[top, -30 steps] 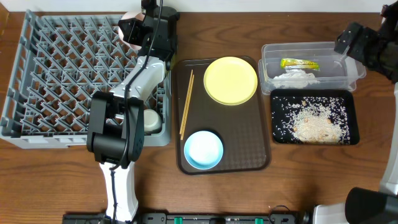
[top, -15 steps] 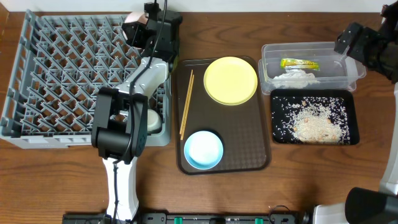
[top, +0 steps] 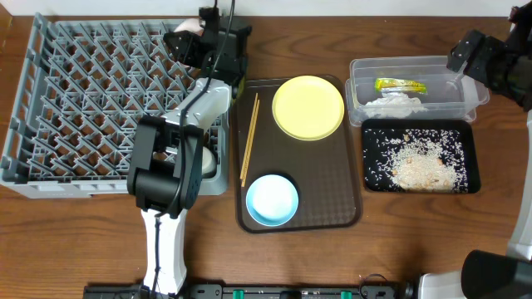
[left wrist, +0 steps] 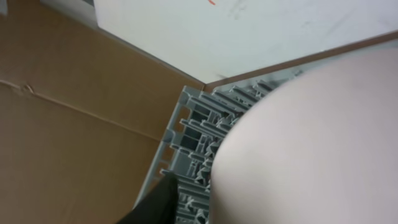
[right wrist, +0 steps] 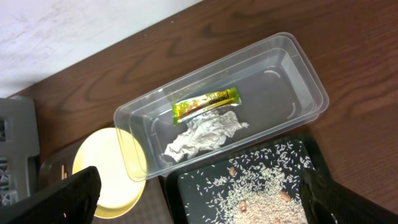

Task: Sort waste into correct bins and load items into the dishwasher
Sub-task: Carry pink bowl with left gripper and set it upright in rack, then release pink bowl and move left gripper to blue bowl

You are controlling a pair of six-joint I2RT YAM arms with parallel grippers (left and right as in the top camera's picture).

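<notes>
The left gripper is opening to let go of the pinkish-white bowl over the far right corner of the grey dish rack. From overhead only a pale pink sliver of the bowl shows past the black fingers. In the left wrist view its smooth, matte, unmarked wall fills the right side of the frame. One dark finger shows at the lower edge just left of the bowl, and the rack's pegs lie beyond it.

A small white cup sits in the rack's near right corner, well back along the arm and partly hidden by it.

On the brown serving tray, to the right of the left fingers, are a pair of wooden chopsticks, a round yellow plate and a light blue bowl.

The right gripper hangs with its fingers spread wide and nothing between them. Below and ahead of them is the clear tub, which holds a yellow-green wrapper and a crumpled white tissue — the two lie just beside each other. The black tray lies closer under the fingers, scattered with rice scraps.
</notes>
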